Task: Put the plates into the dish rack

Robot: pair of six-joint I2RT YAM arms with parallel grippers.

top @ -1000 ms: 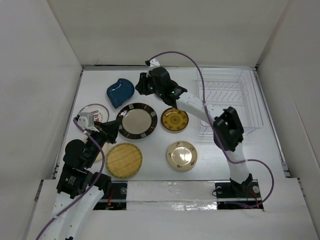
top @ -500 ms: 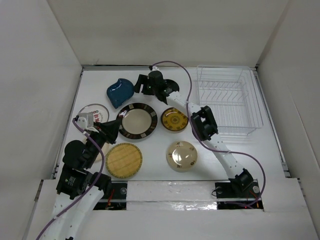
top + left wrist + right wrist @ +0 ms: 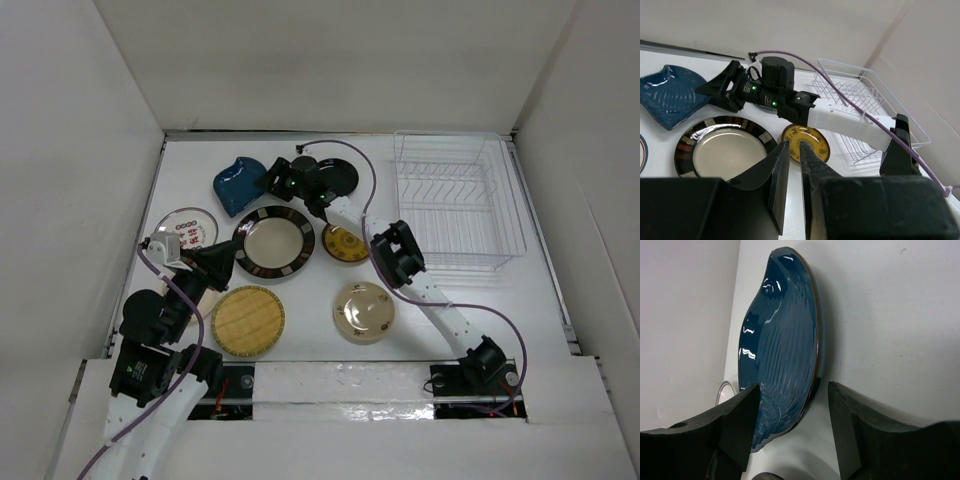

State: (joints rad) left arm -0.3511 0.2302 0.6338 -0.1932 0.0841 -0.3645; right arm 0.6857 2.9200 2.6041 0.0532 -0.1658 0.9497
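At the far left of the table (image 3: 520,310), just left of the right gripper (image 3: 276,181): the teal-blue plate (image 3: 238,184), flat on the surface. From the wrist camera, fingers (image 3: 735,425) spread apart with the plate's near rim between them, not closed on it; long axis of the dish running straight away from the gripper, so a grasp on the near edge looks likely. Left gripper (image 3: 222,262) well away from it, beside the striped-rim plate (image 3: 274,241), its fingers nearly together on nothing. Counted from above: seven plates in all, one each of teal-blue, glossy black (image 3: 345,178), striped-rim, yellow-patterned (image 3: 349,245), cream (image 3: 364,311), tan woven (image 3: 248,320), white with red marks (image 3: 187,227); cannot tell whether another hides under the left arm. One dish rack (image 3: 455,185) at far right, no plate in it.
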